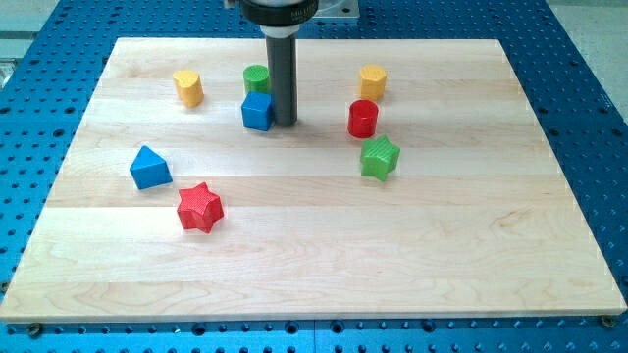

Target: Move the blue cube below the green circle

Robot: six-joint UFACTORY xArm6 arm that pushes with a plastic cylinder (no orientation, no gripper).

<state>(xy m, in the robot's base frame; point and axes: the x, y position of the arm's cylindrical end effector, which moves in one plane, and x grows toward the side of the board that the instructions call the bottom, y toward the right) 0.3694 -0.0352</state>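
Note:
The blue cube (257,111) sits near the top middle of the wooden board (442,245). The green circle (257,78), a short green cylinder, stands just above it, the two almost touching. My tip (285,123) is at the blue cube's right side, right against it or nearly so. The dark rod rises from there to the view's top and covers the space right of the green circle.
A yellow block (188,88) lies at the upper left, another yellow block (373,81) at the upper right. A red cylinder (363,119) and green star (379,158) lie right of my tip. A blue triangle (149,168) and red star (200,207) lie lower left.

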